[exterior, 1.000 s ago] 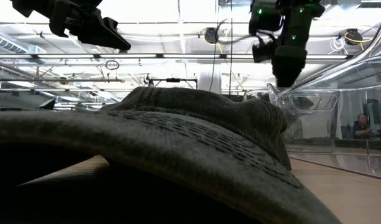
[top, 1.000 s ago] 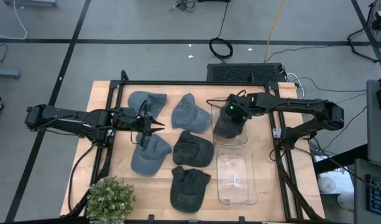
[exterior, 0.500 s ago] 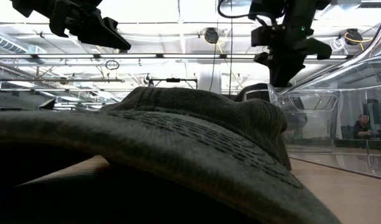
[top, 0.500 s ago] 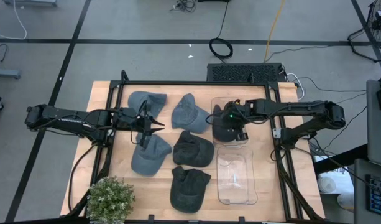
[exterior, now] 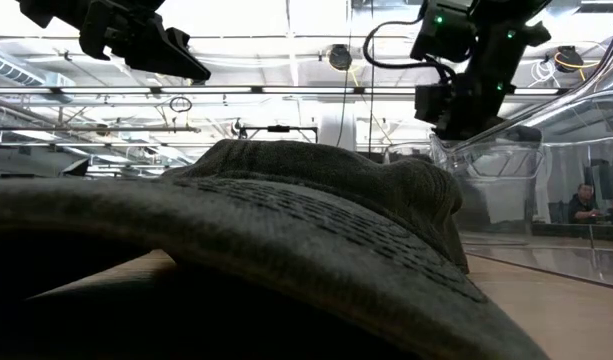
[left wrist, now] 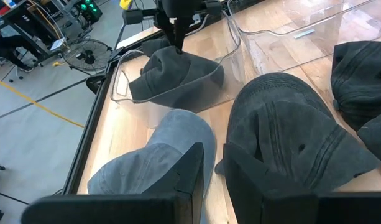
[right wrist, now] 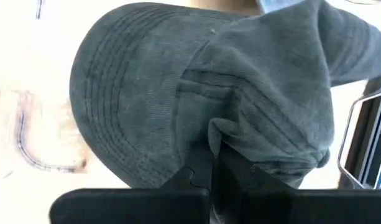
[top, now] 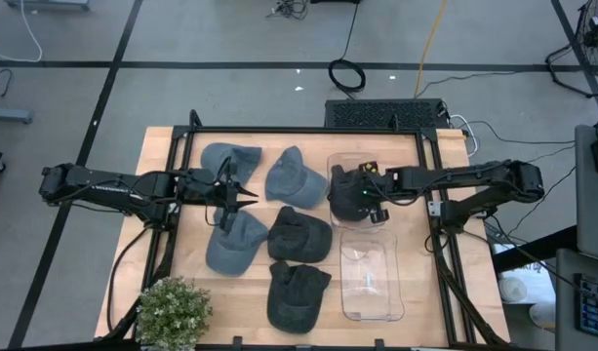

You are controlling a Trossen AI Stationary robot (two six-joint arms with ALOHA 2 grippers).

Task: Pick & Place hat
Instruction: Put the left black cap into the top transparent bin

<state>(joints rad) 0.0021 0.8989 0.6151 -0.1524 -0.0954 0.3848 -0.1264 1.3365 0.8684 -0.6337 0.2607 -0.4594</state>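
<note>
- Right gripper (top: 365,198) is pinching a dark hat (top: 351,192) with fingers closed, right of centre in the high view, over the upper clear bin (top: 384,218).
- Left gripper (top: 242,200) is hovering centre-left, nearly closed and empty.
- Five hats are lying outside; the lower bin (top: 371,283) is empty.
- No readable writing.
</note>
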